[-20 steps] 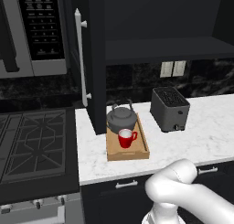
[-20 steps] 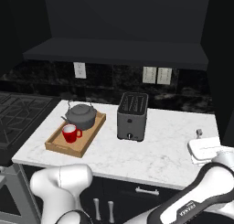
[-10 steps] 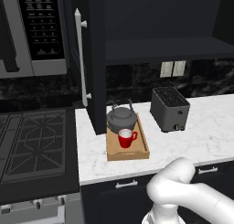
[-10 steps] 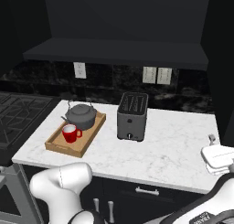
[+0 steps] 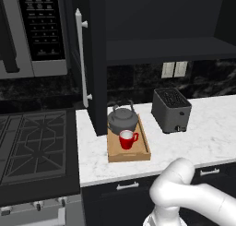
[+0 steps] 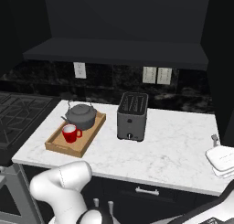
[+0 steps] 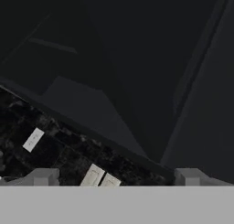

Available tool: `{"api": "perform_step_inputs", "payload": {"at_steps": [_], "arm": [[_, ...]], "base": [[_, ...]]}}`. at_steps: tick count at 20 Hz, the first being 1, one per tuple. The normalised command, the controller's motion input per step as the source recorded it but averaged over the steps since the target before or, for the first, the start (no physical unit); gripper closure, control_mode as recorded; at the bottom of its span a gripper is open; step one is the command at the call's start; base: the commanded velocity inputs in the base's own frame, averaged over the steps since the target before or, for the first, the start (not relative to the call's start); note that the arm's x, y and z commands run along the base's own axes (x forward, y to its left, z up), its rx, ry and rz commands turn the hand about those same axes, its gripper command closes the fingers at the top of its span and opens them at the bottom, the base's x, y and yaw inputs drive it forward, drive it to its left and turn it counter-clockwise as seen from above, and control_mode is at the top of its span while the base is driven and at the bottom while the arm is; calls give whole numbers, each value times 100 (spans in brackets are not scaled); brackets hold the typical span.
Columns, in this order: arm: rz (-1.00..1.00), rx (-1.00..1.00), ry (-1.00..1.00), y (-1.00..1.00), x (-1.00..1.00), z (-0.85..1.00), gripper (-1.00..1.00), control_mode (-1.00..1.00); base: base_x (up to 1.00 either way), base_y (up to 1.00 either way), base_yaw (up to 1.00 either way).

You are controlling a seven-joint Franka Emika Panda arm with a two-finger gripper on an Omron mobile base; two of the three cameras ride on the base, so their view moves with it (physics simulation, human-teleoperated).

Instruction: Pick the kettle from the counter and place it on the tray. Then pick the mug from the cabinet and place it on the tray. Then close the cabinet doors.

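The dark grey kettle and the red mug both stand on the wooden tray, which lies on the white marble counter. They show again as kettle, mug and tray. The black cabinet above is open and its shelf is bare. Its left door stands out, silver handle showing. My gripper is open and holds nothing. It faces the cabinet's dark inside, with the right door alongside. The arm's white hand hangs at the counter's right end.
A boxy dark toaster stands right of the tray. The black gas stovetop lies left of the counter, with the microwave above it. Wall outlets sit on the dark backsplash. Drawer fronts with short handles run below.
The white hand has swung right and a little lower at the counter's right end. Kettle, mug, tray and left door have not moved.
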Motion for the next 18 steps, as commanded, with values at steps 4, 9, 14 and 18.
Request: {"api": "perform_step_inputs", "payload": {"at_steps": [4,9,14,18], "arm": [[8,-21,-12,13,-2,23,-100,-100],[11,-21,-15,24,0,24,-100,-100],[13,-19,-15,36,0,20,-100,-100],[7,-18,-10,57,-1,16,-100,-100]], "base": [[0,0,0],[0,0,0],[0,0,0],[0,0,0]]}}
